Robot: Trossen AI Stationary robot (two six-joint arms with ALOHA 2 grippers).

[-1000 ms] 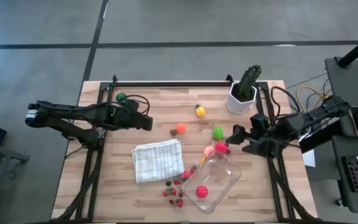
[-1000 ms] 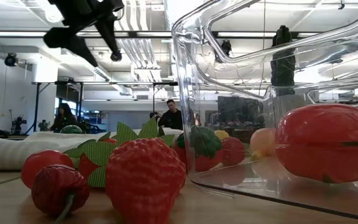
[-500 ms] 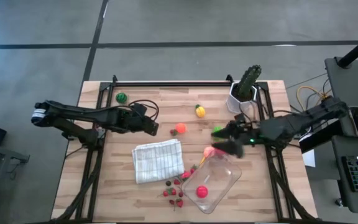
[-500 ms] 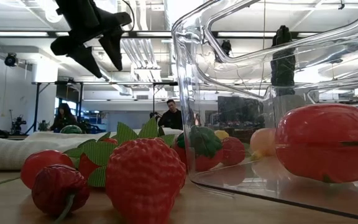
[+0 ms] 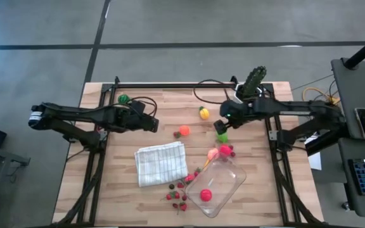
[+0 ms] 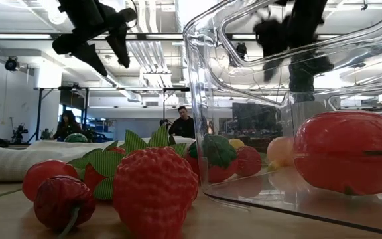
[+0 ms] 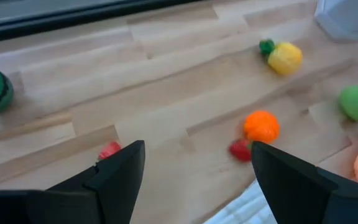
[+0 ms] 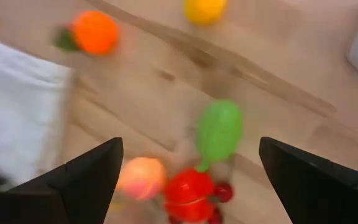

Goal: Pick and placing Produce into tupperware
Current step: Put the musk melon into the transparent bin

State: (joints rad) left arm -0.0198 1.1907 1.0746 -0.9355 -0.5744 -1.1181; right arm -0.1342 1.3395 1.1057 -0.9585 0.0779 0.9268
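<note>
Clearly the right gripper, fingers spread wide and empty, hangs over the green piece of produce, which lies on the surface just beyond the far end of the tupperware. Judging by this, it should drop straight down, straddle the green piece and avoid nudging the red piece beside it. The left gripper, partly spread and empty, waits left of the orange piece.
</note>
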